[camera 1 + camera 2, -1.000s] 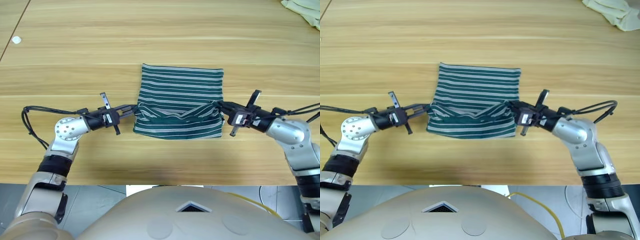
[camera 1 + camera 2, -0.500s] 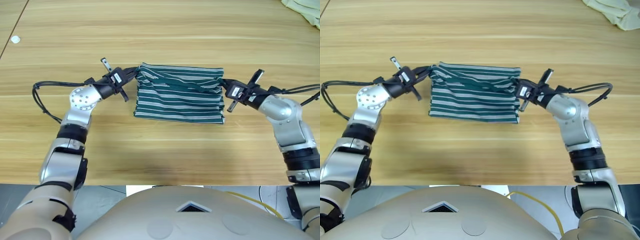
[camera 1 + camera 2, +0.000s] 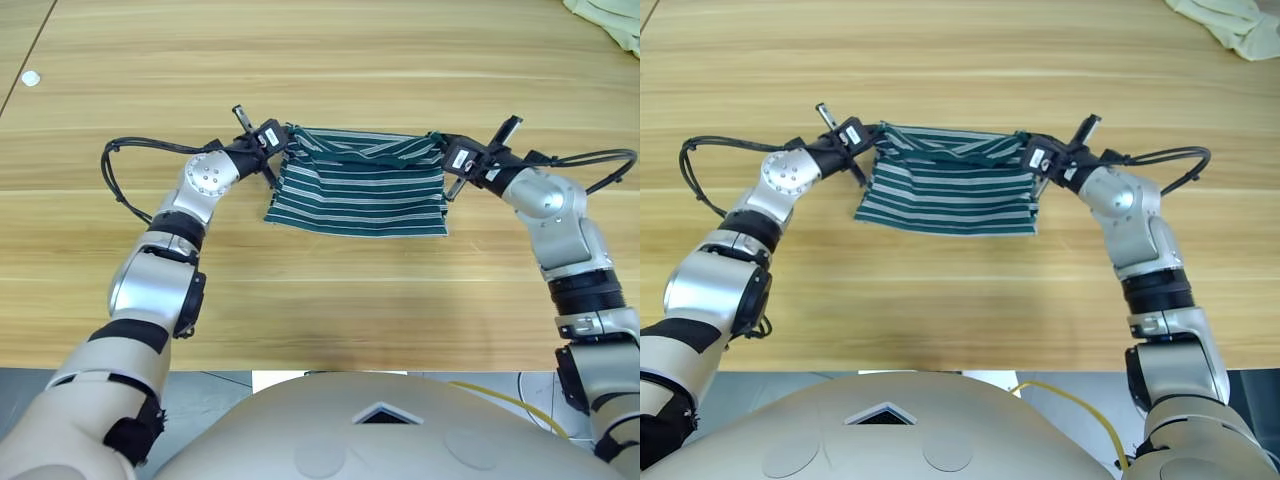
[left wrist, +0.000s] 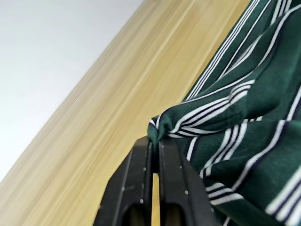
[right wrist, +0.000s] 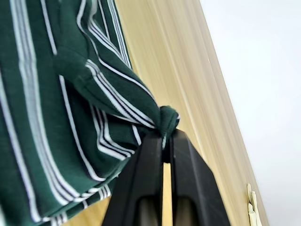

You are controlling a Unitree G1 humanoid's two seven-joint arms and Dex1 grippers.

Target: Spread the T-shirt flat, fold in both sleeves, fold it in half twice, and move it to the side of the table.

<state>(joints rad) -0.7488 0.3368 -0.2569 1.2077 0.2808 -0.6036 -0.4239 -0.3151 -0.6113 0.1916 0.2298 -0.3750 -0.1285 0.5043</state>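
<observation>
The green T-shirt (image 3: 360, 190) with white stripes lies folded into a rectangle on the wooden table (image 3: 320, 290), its near layer doubled over toward the far edge. My left gripper (image 3: 283, 142) pinches the fabric at the far left corner, shut on it. At the far right corner my right gripper (image 3: 437, 148) is shut on the cloth too. Up close, the left wrist view has the black fingers (image 4: 141, 179) clamping a bunched fold of T-shirt (image 4: 244, 122). The right wrist view has its fingers (image 5: 150, 188) nipping a knot of striped T-shirt (image 5: 70, 94).
A pale cloth (image 3: 610, 22) lies at the table's far right corner. A small white disc (image 3: 33, 79) sits at the far left. Bare wood stretches on both sides of the shirt and in front of it.
Both grippers have carried the near edge of the shirt away from me and over onto the far edge, folding it in half. The arms now stretch farther forward.
</observation>
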